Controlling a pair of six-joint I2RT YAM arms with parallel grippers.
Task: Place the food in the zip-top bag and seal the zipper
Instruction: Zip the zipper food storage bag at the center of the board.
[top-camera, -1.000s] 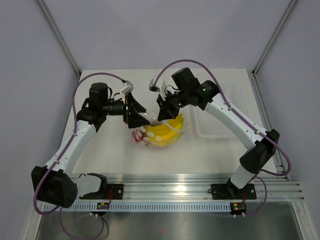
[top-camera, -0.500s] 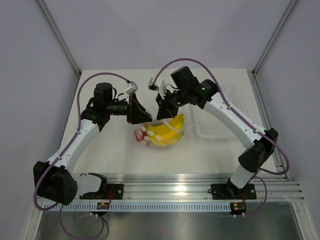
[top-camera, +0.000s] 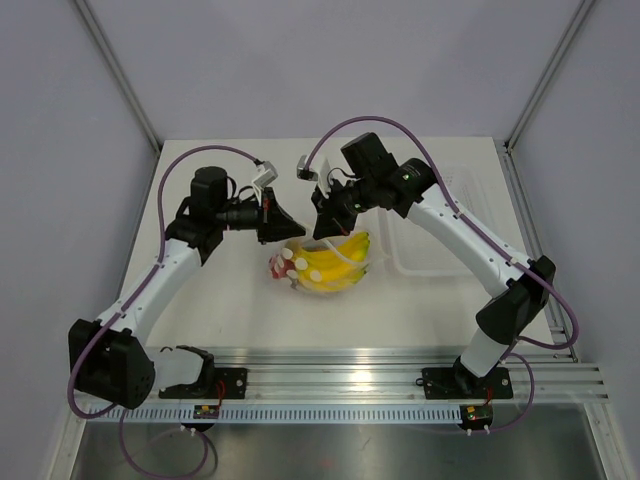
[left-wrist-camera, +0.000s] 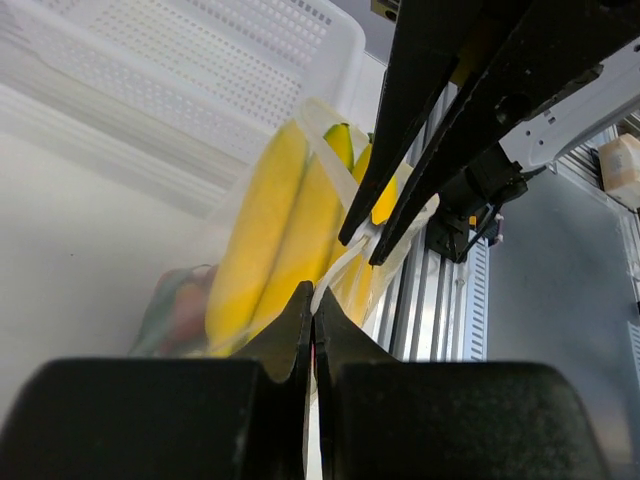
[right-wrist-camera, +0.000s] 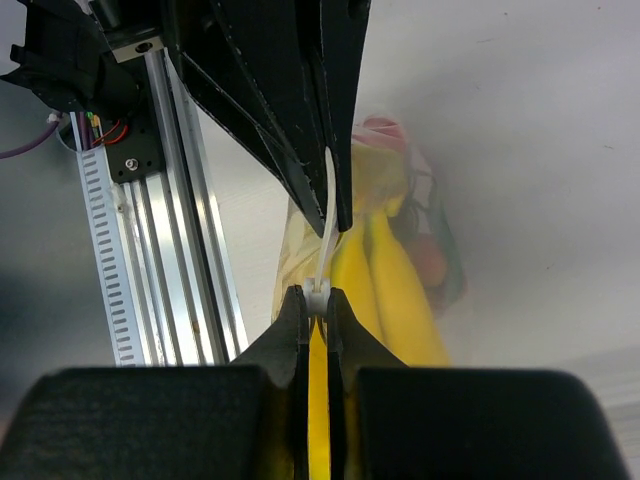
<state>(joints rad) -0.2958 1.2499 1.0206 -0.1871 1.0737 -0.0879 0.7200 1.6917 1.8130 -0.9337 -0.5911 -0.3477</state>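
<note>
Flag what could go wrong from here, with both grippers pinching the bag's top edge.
The left gripper and right gripper each pinch only the thin zipper; the load could pull it free. The bananas reach close to that edge of the zip-top bag, so they may block the seal. The two grippers sit very near each other and could collide.
</note>
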